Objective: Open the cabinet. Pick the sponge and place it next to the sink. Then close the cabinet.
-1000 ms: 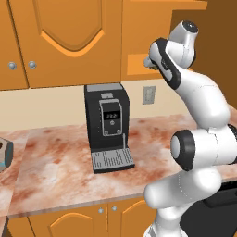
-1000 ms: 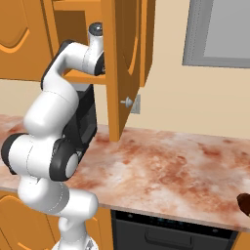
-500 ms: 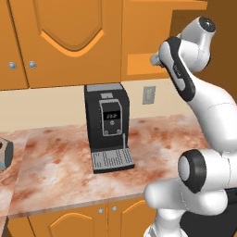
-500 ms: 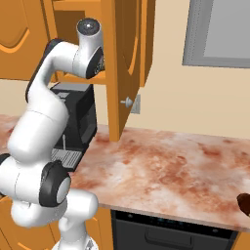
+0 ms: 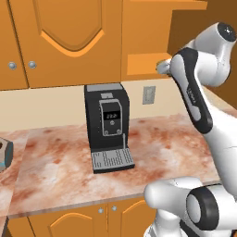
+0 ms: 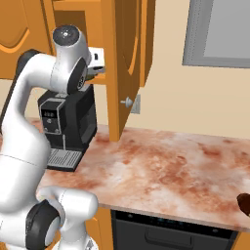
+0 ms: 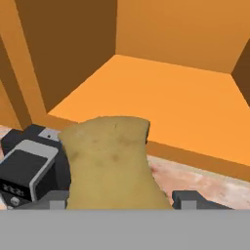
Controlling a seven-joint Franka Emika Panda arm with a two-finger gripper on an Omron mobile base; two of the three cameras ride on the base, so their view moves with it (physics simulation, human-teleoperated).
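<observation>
Sponge (image 7: 110,163) sat between the jaws, which stood partly apart and clamped on its two sides, just outside the front edge of the cabinet (image 7: 161,97) shelf and above the tabletop (image 5: 152,152). Likely light, soft and squashy; a grip across the middle of its flanks should hold. Cabinet door open.

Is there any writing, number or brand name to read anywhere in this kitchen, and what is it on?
Coffee machine: its small dark display shows pale digits, like a clock's, too blurred to read exactly.
The same display in the right base view: a few pale dots, unreadable.
Cabinet, wall socket, sponge: no writing on them.
Nothing in these pictures can be read for certain.
</observation>
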